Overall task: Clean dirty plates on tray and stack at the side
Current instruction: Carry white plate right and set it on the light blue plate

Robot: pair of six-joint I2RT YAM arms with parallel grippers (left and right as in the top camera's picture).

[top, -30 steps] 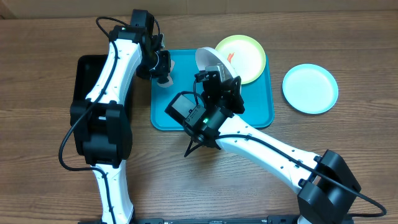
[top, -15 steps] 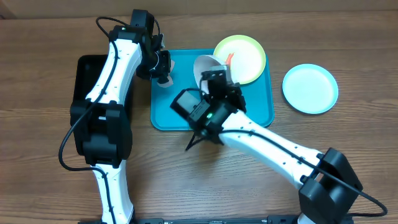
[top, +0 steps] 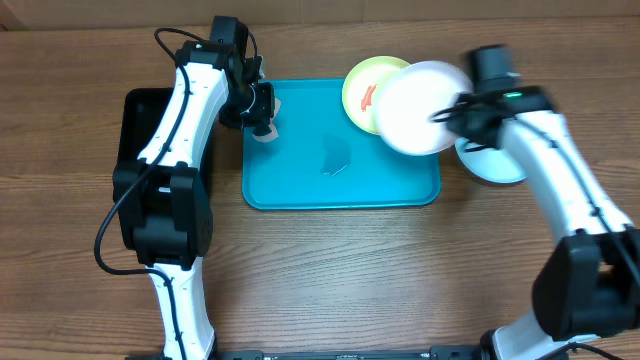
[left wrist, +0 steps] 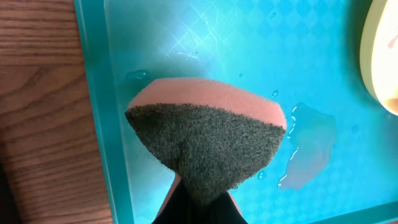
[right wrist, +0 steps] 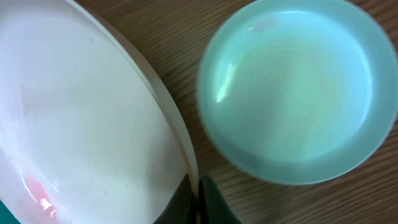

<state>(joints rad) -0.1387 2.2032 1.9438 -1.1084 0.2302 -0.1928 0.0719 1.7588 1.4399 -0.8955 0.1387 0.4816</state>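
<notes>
Right end effector (right wrist: 198, 199) pinches white plate (top: 418, 95) beside light blue plate (right wrist: 292, 87); left end effector (left wrist: 193, 200) pinches sponge (left wrist: 205, 130).

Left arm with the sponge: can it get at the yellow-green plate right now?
Probably yes. The left gripper holds the sponge over the tray, nothing between it and the yellow-green plate. The white plate in the right gripper covers only its right side.
</notes>
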